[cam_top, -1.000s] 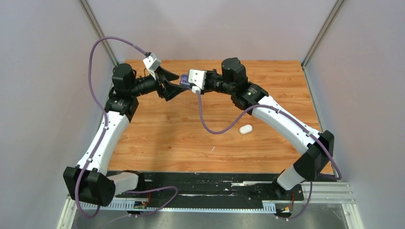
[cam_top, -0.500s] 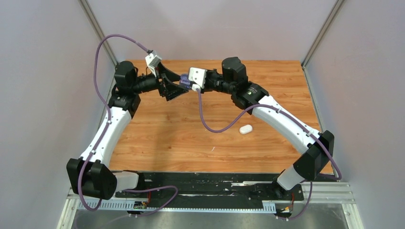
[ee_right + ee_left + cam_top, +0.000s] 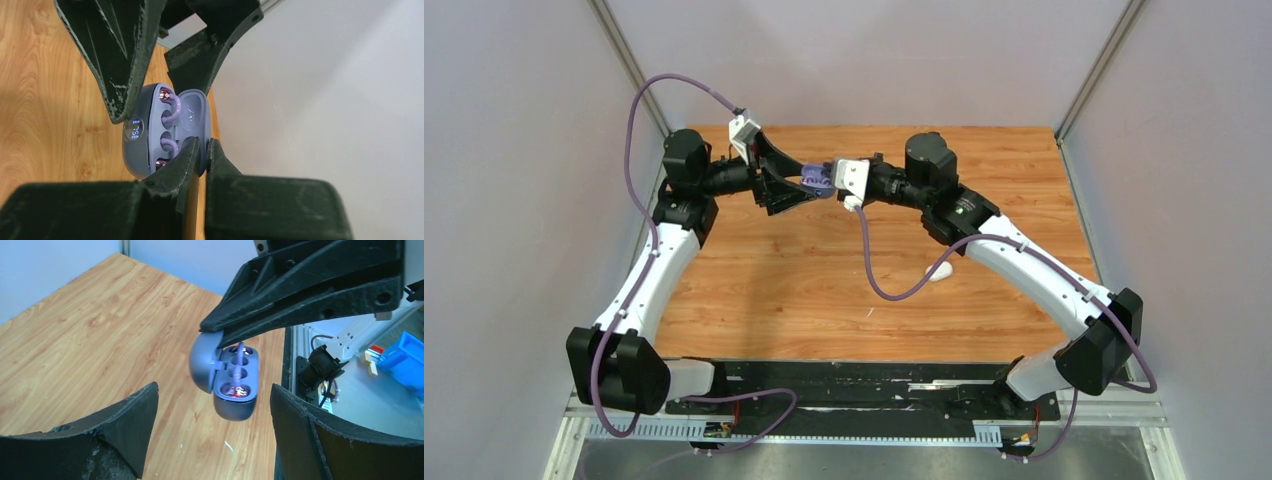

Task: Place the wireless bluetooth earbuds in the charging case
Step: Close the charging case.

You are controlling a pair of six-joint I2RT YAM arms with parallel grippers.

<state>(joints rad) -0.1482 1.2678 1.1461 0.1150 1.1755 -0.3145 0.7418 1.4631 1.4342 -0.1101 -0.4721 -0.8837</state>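
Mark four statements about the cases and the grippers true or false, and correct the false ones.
1. The purple charging case has its lid open. True.
2. Nothing holds the purple charging case. False: the right gripper pinches its lid and holds it above the table.
3. The left gripper is open, with a finger on each side of the case. True.
4. The white case is in the left gripper. False: it lies on the table by the right arm.

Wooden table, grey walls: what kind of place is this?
Probably a robotics lab test booth: two arms bolted to a metal rail, a wooden table, plain grey walls closing it in.
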